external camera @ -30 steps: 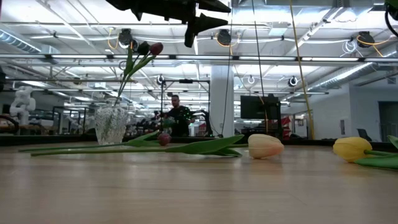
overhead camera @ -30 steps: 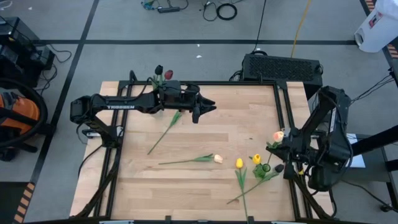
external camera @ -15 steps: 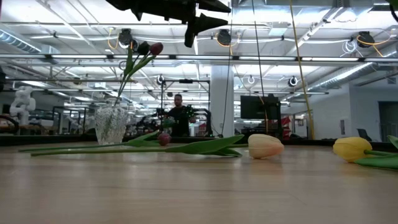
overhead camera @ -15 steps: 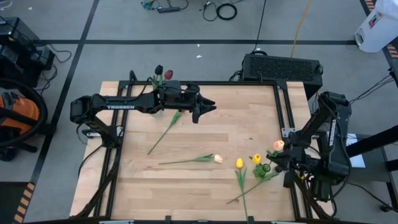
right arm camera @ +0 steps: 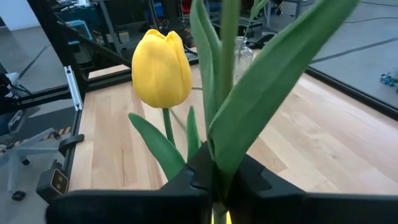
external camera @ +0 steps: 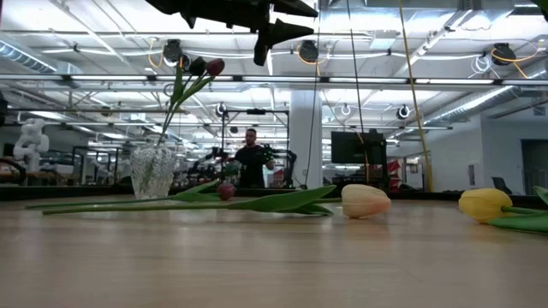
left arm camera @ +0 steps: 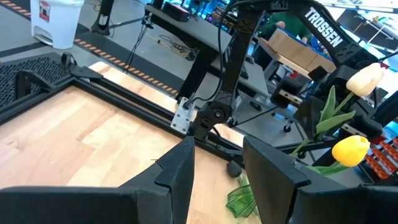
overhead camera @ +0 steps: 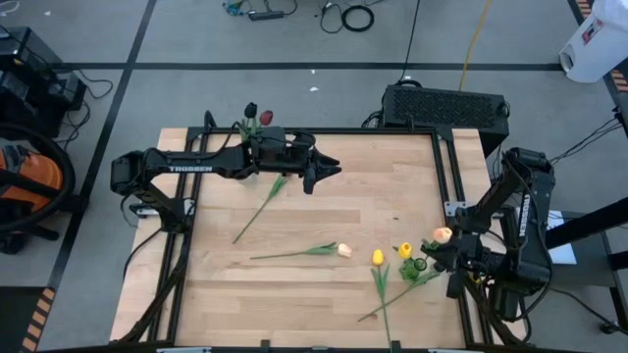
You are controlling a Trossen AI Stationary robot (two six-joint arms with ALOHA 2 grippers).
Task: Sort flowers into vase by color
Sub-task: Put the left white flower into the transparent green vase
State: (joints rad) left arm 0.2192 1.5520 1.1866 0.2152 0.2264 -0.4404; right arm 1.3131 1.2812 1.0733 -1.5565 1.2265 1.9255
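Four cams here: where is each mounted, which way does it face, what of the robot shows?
High: overhead, straight down; both arms, left end effector open over the table.
Low: tabletop height, level toward the room; only the left end effector at top, vase behind.
Left wrist: looks across the table past its own fingers at the right arm.
Right wrist: past its end effector shut on a tulip stem.
Shared: both wrist views see the yellow tulip.

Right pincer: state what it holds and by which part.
The right pincer grips green tulip stems low down, with leaves; a yellow tulip stands there, a cream-peach tulip above. The left pincer is open, holding nothing.
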